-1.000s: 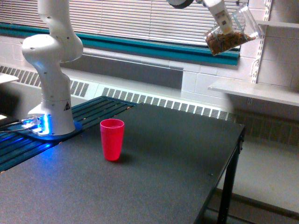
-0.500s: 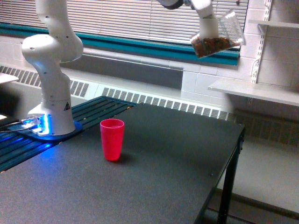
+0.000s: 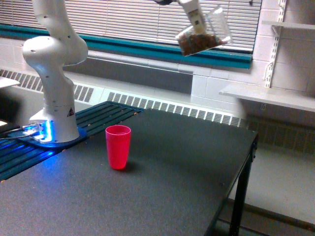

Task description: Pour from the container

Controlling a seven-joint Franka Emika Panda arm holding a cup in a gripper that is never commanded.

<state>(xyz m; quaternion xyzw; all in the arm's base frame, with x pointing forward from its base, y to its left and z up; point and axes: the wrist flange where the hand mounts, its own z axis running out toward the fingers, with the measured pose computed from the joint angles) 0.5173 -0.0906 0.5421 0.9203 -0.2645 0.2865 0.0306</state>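
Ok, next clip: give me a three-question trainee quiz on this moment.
1. True or false: the clear cup in the gripper is tilted, its brown bits gathered at one end.
2. The red cup on the table is: A) lying on its side B) upright C) held by the arm.
3. On which side of the red cup, in the exterior view, does the clear cup hang?

Key: 1 true; 2 B; 3 the exterior view's right, high above the table.

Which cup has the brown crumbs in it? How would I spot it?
Look up near the window blinds, high above the black table. The robot's gripper holds a tilted clear cup there, with brown bits inside. The red cup standing on the table is solid-colored, not see-through.
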